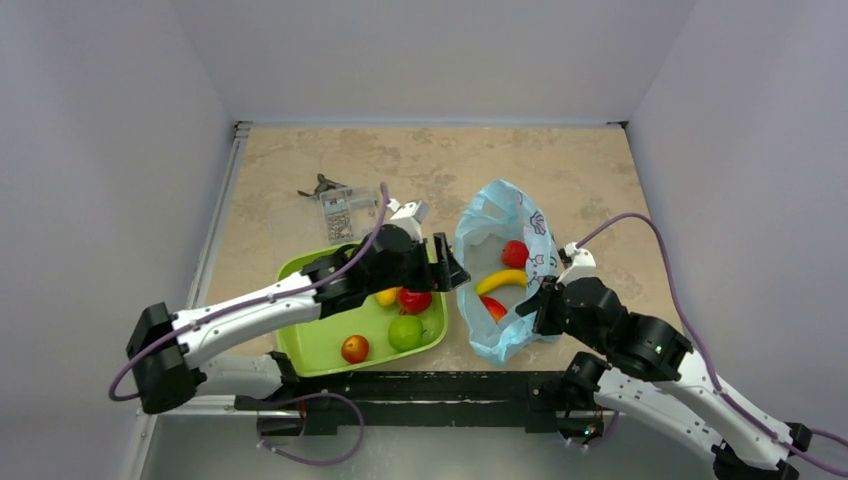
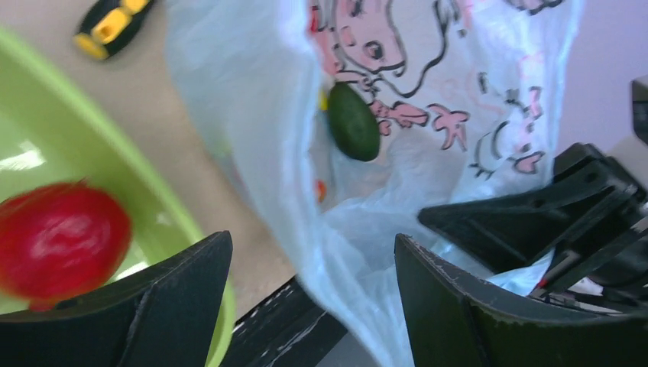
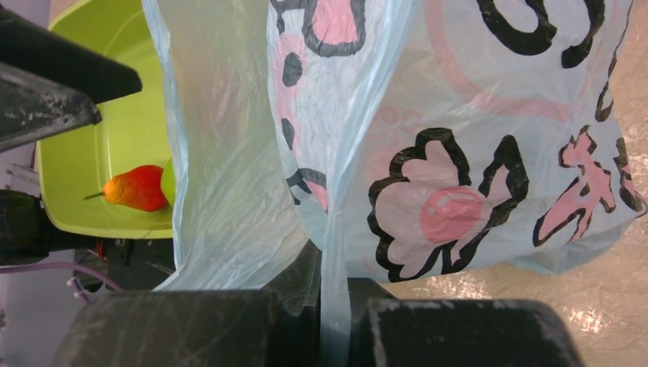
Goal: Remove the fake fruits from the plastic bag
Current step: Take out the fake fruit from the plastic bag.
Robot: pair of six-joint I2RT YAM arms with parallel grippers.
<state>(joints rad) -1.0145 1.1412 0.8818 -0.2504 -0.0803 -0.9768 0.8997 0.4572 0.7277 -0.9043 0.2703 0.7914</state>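
Note:
The light blue plastic bag [image 1: 532, 240] lies open on the table, right of the lime-green tray [image 1: 320, 340]. Inside it I see a red round fruit [image 1: 515, 253], the yellow banana [image 1: 500, 281] and the red-orange mango [image 1: 494, 307]. The dark green avocado [image 2: 353, 121] shows through the open mouth. My left gripper [image 1: 455, 268] is open and empty at the bag's left edge, over the tray's right end [image 2: 313, 252]. My right gripper [image 1: 530, 305] is shut on the bag's near edge [image 3: 335, 306]. In the tray lie a red round fruit [image 1: 414, 299], the green apple [image 1: 405, 332] and the small red-yellow apple [image 1: 354, 348].
An orange-yellow oval fruit [image 1: 388, 296] also lies in the tray. A clear box with small metal parts [image 1: 338, 215] and a small dark object [image 1: 322, 185] lie behind the tray. A black-and-yellow item [image 2: 111, 19] lies on the table. White walls enclose the table.

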